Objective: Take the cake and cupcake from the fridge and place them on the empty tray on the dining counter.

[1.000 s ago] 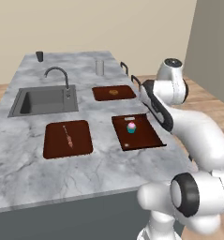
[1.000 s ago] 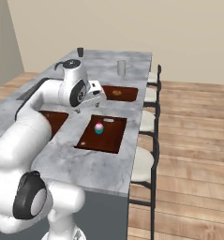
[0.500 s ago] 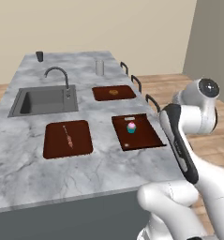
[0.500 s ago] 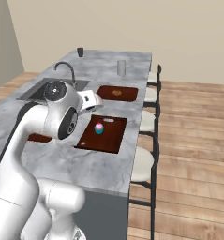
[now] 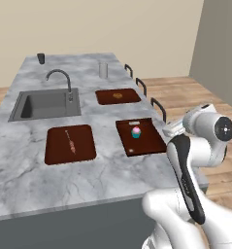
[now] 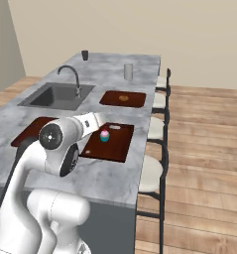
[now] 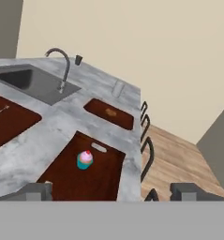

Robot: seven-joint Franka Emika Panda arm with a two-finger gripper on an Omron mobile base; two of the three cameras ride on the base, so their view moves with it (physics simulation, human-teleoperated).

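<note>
The cupcake (image 5: 136, 132), pink over a teal wrapper, stands in the middle of the dark reddish-brown tray (image 5: 149, 145) on the dining counter (image 5: 88, 175). In the hand view the cupcake (image 7: 85, 159) sits ahead of and below my gripper (image 7: 112, 192). My gripper (image 5: 172, 128) hovers open and empty at the counter's right edge, just off the tray's near right corner. The fridge is out of view.
A tray with a thin stick utensil (image 5: 70, 143) lies left of the cupcake's tray, and a tray with an orange-brown lump (image 5: 118, 96) lies behind it. The sink (image 5: 45, 104) with its faucet (image 5: 59, 78), a glass (image 5: 103, 70) and a dark cup (image 5: 41, 58) stand farther back. Stools (image 6: 154, 173) line the counter's right side.
My arm has swung back from above the trays toward the counter's near right edge, gripper still open. The cupcake has stayed on the tray.
</note>
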